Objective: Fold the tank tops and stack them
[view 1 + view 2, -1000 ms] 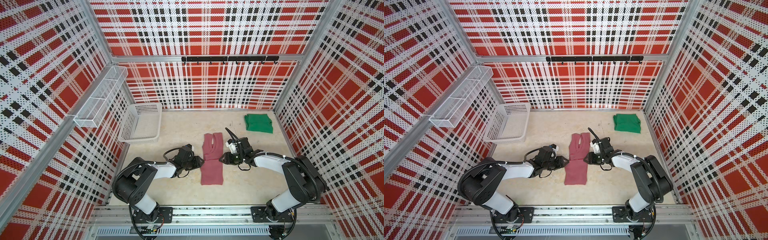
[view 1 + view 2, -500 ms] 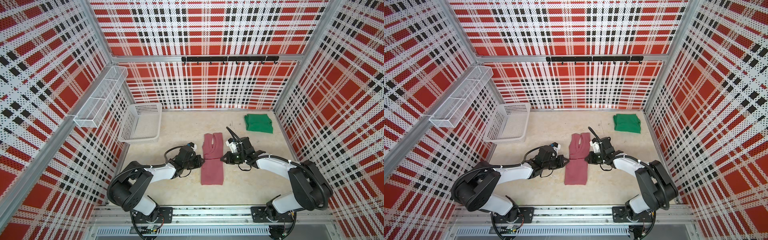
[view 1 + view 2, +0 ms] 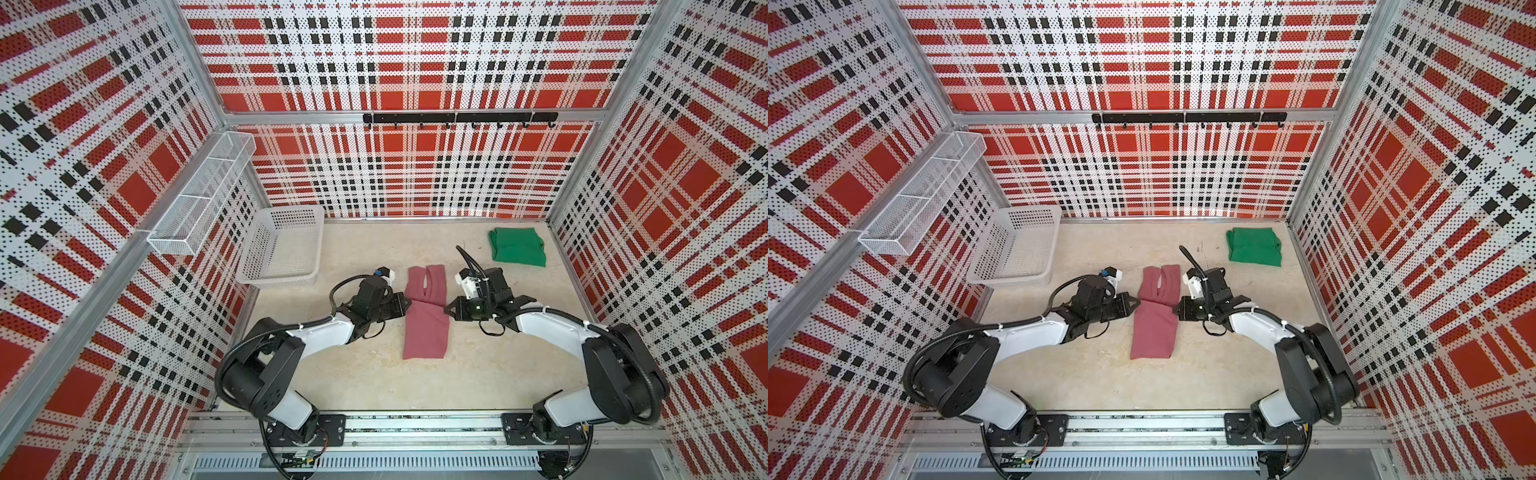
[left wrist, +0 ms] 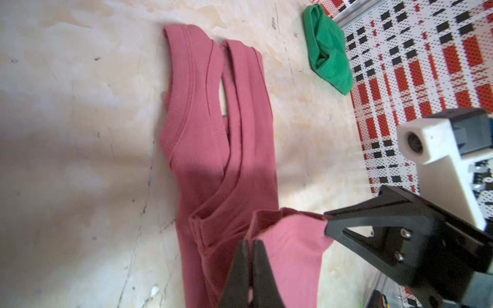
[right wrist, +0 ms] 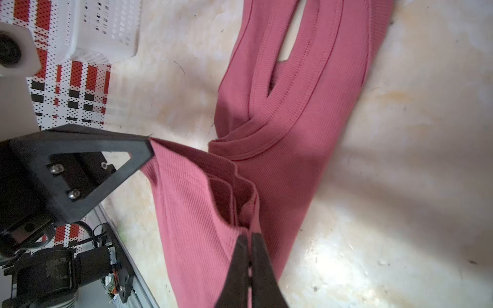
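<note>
- Both arms lie low over the table (image 3: pixel 374 374) with elbows out and reach inward toward each other
- The left gripper (image 3: pixel 409 305) is at the left edge of the pink tank top (image 3: pixel 426 332), the right gripper (image 3: pixel 446 309) at its right edge, about halfway along its length
- In the wrist views each claw is clenched on a pinched fold of the pink cloth, which rises a little between them
- The pink tank top lies lengthwise mid-table, straps toward the back wall
- The green tank top (image 3: pixel 516 247) lies folded near the back right corner, well apart
- How many layers each claw holds I cannot tell
- The table is pale beige and mottled with small marks
- A white basket (image 3: pixel 276 279) stands at the back left
- The walls are red, black and white plaid, with a wire shelf (image 3: pixel 199 199) on the left wall and a black hook rail (image 3: pixel 457 117) on the back one
</note>
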Controlling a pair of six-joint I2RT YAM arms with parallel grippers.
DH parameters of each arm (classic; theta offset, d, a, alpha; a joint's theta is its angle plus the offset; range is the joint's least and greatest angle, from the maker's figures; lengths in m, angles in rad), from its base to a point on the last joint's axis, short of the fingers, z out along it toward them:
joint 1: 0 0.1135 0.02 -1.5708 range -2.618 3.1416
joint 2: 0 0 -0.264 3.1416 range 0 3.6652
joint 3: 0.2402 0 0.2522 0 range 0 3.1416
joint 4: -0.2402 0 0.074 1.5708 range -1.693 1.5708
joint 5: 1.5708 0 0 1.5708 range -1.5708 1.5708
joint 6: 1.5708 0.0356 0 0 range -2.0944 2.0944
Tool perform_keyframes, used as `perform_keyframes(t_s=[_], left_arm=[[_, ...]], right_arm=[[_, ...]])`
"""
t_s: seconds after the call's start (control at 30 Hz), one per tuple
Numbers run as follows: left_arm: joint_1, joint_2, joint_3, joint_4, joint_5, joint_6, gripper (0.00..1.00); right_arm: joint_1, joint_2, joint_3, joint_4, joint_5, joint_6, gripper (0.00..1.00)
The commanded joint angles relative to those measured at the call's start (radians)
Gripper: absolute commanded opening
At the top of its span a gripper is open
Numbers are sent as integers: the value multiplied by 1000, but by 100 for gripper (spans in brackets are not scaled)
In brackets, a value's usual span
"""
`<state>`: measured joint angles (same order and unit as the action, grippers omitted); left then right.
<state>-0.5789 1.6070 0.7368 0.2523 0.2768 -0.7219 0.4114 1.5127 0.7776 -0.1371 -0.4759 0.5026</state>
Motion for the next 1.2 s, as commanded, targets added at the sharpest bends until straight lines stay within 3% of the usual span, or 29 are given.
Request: perform_keyframes(t_s=[0.0,0.13,0.23,0.37,0.43,0.5,0.63,0.8,1.03,1.17], left_arm=[[14,77,47,59,2,51,0],[28,166,78,83,1,53,0],[31,200,85,85,-7,50,3],[36,148,76,54,-44,57,31],[37,99,82,4,-69,68,42],[29,43,92,-49,-101,74,47],[-24,-18,92,-52,-122,15,48],[-91,101,88,86,-71,-75,46],[-99,274,67,226,-41,-155,42],[-98,316,52,246,-50,-164,41]], right_arm=[[-25,65,34,45,-8,-55,0],[-48,165,61,117,-25,-76,0],[-51,211,88,137,-24,-85,21],[-52,156,108,90,8,-104,52],[-50,95,107,20,39,-116,59],[-50,22,79,-22,51,-101,58],[-6,-123,-24,-52,21,-5,42],[120,-212,-153,27,-7,174,30],[230,-152,-278,269,-26,350,26],[228,-97,-351,242,55,351,24]])
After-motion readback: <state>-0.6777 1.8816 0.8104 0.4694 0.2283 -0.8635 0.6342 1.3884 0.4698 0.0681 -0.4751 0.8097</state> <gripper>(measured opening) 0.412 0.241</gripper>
